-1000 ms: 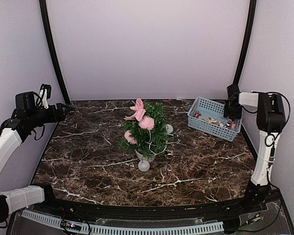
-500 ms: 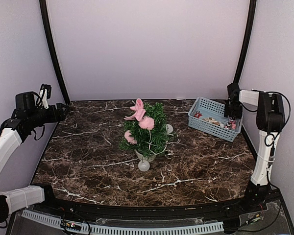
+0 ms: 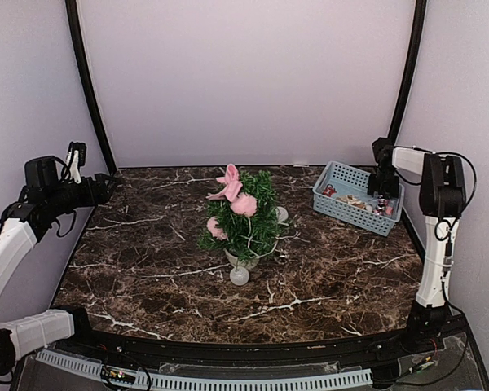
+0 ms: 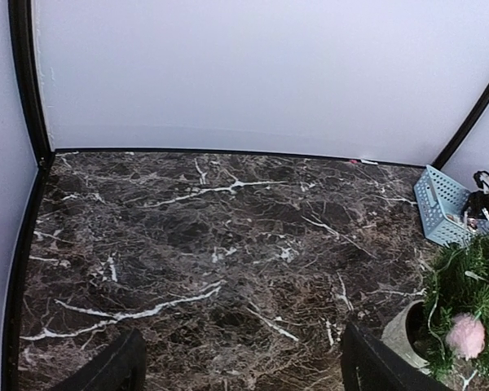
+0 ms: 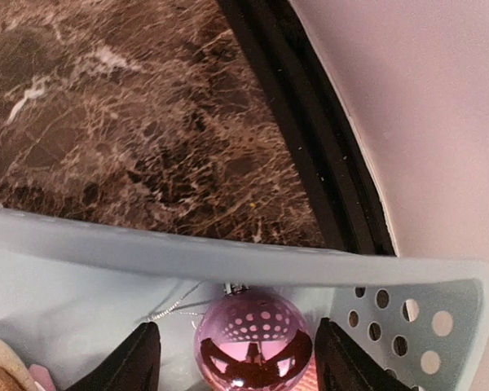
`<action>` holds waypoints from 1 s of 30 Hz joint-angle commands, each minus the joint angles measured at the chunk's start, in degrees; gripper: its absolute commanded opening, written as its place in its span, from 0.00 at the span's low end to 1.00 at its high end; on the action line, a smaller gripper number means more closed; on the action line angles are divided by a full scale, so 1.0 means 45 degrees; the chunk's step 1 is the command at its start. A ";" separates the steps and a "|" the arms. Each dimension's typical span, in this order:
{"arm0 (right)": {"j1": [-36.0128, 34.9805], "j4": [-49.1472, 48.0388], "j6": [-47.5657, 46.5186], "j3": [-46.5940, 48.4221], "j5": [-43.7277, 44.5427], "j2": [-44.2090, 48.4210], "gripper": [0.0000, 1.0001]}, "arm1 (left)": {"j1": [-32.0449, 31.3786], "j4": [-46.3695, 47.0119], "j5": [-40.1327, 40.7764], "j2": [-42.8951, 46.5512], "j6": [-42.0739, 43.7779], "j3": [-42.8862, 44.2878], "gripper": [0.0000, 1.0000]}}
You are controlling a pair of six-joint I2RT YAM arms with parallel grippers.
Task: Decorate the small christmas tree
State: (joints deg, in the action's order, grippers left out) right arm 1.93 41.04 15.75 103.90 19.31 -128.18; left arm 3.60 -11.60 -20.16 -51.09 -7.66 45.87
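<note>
The small christmas tree stands mid-table in a white pot, with a pink bow and pink pompoms on it. The tree also shows at the right edge of the left wrist view. My right gripper is down in the blue basket, at its far right corner. It is open, with a shiny pink bauble between its fingers, a gap on the left side only. My left gripper hovers open and empty at the table's far left.
A pale bauble lies on the marble in front of the pot, and another sits behind the tree on the right. The basket wall crosses just ahead of the right fingers. More trinkets lie in the basket. Black frame posts stand at the back corners.
The right wrist has shifted a little toward the back left over the basket's corner, and its jaws look slightly wider. The left arm has barely moved.
</note>
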 commanded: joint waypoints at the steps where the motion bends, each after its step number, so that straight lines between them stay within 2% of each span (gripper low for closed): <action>1: -0.0198 0.0048 0.0401 -0.0328 0.0514 0.0338 0.67 | 0.0041 0.0669 -0.1233 0.0181 -0.0535 -0.0421 0.84; 8: -0.0103 -0.0331 0.0949 -0.0105 0.0038 -0.0225 0.66 | 0.0052 0.0809 -0.1392 0.0105 -0.0604 -0.0492 0.83; 16: -0.0125 -0.1356 0.1398 -0.0843 0.0012 -0.0178 0.55 | 0.0046 0.0753 -0.1348 -0.0041 -0.0571 -0.0485 0.83; 23: -0.0128 -0.2623 0.1520 -0.1861 0.0282 0.0950 0.43 | 0.0052 0.0695 -0.1355 -0.0129 -0.0517 -0.0486 0.83; 30: -0.0228 -0.4076 0.1028 -0.3582 0.0290 0.3840 0.40 | 0.0040 0.0746 -0.1320 -0.0103 -0.0477 -0.0570 0.83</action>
State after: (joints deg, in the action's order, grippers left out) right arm 1.17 29.10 21.58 90.65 19.62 -120.81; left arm 3.60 -9.82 -25.36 -51.79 -9.87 44.10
